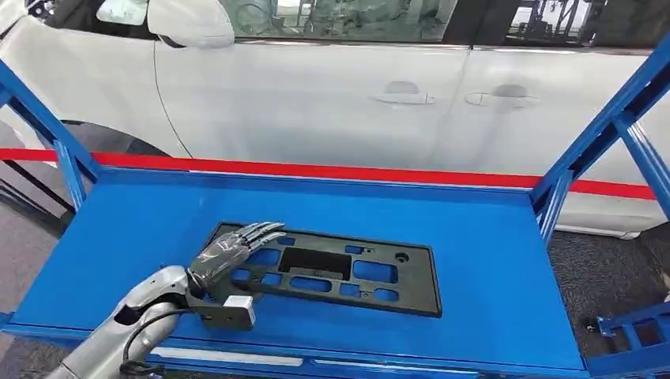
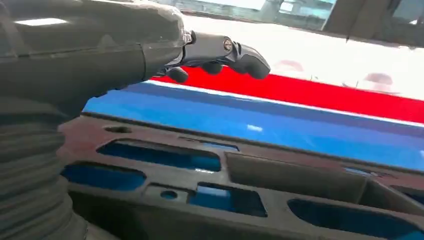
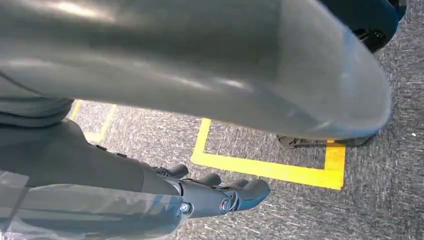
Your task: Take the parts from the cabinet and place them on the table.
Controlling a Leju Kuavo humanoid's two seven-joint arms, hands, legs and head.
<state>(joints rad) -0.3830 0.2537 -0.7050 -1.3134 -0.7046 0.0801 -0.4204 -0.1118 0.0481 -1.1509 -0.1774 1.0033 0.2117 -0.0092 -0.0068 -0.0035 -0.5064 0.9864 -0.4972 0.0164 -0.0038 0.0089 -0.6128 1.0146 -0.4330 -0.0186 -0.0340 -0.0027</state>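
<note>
The left hand (image 1: pixel 231 251) hovers over the near-left end of the black plastic part (image 1: pixel 332 272), which lies flat on the blue surface (image 1: pixel 490 268), long side running across the robot's front. The fingers (image 1: pixel 257 232) stretch out forward and slightly spread, reaching past the part's far edge, and from the wrist camera they (image 2: pixel 235 52) hang clear above the part (image 2: pixel 210 195) with blue surface showing beneath them, so nothing is held. That flat, palm-down pose over the frame's end looks like pushing the part straight on the surface. The part lies well inside the surface, between the fingers and the blue upright (image 1: pixel 553 201) at the far right. Whether the palm touches the plastic I cannot tell; the hand hides that corner of the frame, and the thumb is out of sight under it. The right hand (image 3: pixel 220 195) hangs low beside the body over grey carpet with yellow floor tape (image 3: pixel 270 170), its fingers gently curled in and gripping nothing, simply parked while the left works. Behind the blue surface a white car (image 1: pixel 332 95) beyond a red band (image 1: pixel 355 170) blocks the background, and which surface is the destination table cannot be made out.
</note>
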